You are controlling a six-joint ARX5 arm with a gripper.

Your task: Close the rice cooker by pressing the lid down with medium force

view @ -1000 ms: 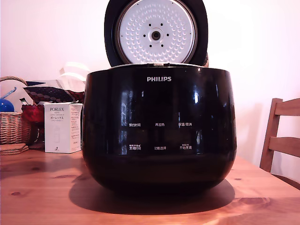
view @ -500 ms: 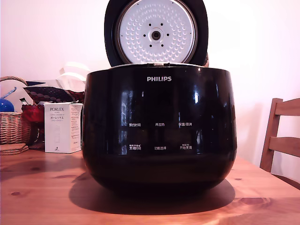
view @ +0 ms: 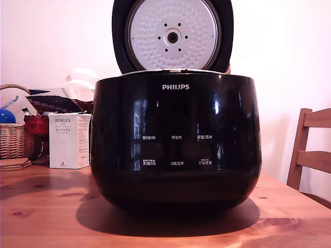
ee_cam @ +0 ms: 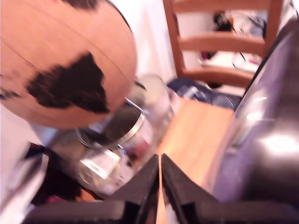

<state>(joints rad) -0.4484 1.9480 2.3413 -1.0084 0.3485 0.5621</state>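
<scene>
rice cooker (view: 176, 144) on the wooden table (view: 46, 212), nearest the exterior camera; behind its rim the lid (view: 172, 35) stands raised, dimpled inner plate facing forward. wrist view: gripper (ee_cam: 160, 164), jaws nearly together and empty, beside a glossy dark curved surface, probably the lid's back. the push likely runs forward and down over the cooker.

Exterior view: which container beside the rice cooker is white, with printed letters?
The PORLEX box, just left of the rice cooker in the exterior view; the wicker basket farther left is brown and woven.
</scene>
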